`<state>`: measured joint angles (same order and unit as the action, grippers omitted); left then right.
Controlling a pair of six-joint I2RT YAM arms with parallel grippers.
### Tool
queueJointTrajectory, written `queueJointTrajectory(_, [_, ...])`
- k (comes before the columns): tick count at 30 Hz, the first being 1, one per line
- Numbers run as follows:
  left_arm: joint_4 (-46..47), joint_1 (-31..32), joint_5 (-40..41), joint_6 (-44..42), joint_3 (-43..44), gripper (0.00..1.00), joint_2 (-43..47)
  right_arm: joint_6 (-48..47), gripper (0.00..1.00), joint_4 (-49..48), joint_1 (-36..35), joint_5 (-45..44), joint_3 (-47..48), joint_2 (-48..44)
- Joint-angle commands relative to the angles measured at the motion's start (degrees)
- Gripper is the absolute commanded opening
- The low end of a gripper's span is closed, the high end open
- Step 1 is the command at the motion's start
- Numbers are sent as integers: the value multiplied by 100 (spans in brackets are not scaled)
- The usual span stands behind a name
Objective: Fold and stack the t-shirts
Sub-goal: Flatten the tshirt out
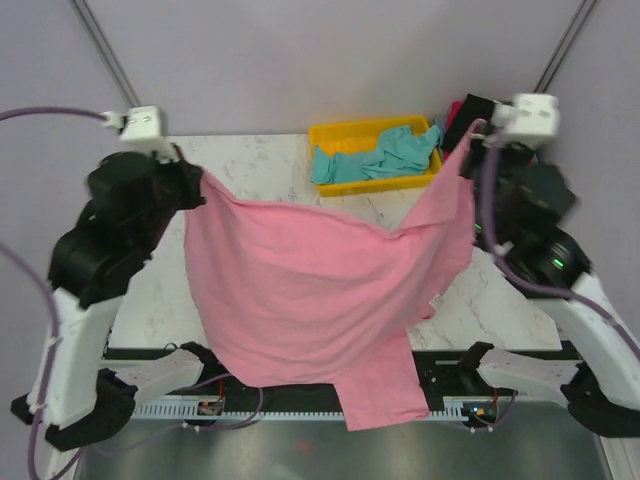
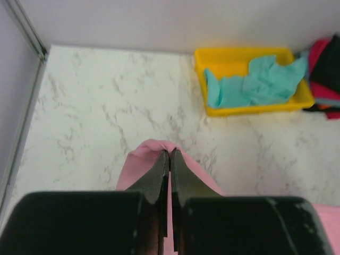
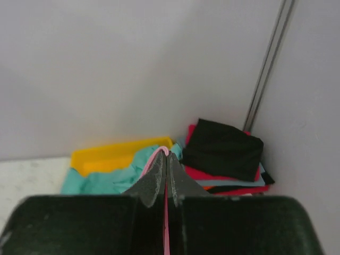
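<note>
so both pincers are clamped shut on the pink t-shirt (image 1: 300,290), left gripper (image 2: 169,154) at one end of its raised edge and right gripper (image 3: 166,155) at the other. the shirt hangs below and between them, stretched left-to-right over the table (image 1: 260,160), sagging in the middle, with its tail off the near edge. neither arm's nearer, so i'd guess laying it flat means lowering both together.

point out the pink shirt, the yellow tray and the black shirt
pink shirt (image 1: 300,290): top external view, middle of the cloth
yellow tray (image 1: 345,130): top external view, far rim
black shirt (image 3: 223,146): right wrist view, top face
</note>
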<state>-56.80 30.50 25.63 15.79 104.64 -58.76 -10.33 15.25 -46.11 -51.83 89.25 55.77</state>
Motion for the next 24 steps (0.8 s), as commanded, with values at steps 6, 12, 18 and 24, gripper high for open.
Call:
queueJointTrajectory(6, [1109,-2556,-2200,-41,-1271,2,-2672,874,0,354,2404,2036,942,4609])
queueJointTrajectory(12, [485,-2997,-2765,196,-259,80,-4495,1410,87,2246,2528,1799,4292,7210])
queueJointTrajectory(18, [670,-2997,-2580,143,-593,83,-3934,1638,91,1413,2537,2177,2899,6064])
queueJointTrajectory(24, [1371,-2997,-2869,503,-2059,79,-3204,2465,92,850,2554,3466,280,4410])
